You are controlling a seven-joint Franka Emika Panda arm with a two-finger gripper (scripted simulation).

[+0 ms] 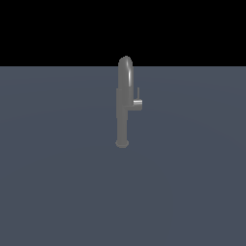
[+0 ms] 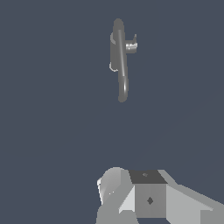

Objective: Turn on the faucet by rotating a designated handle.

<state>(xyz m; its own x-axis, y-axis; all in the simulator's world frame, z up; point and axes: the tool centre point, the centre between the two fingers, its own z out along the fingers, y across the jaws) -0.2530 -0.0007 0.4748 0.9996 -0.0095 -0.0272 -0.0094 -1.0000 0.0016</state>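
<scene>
Nearest you, gripper [image 2: 131,197] body only; fingertips hidden, so I cannot tell whether they're apart. Faucet [image 2: 119,57] stands well ahead of it, untouched. Handle [image 2: 130,46] juts sideways: probably rigid, smooth metal. Push its thin lever pin [image 2: 135,39], not the spout.

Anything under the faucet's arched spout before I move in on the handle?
Only bare grey-blue floor shows below the tall matte-grey faucet; its short grey stub handle juts sideways. The spot beneath its flared base is covered.
</scene>
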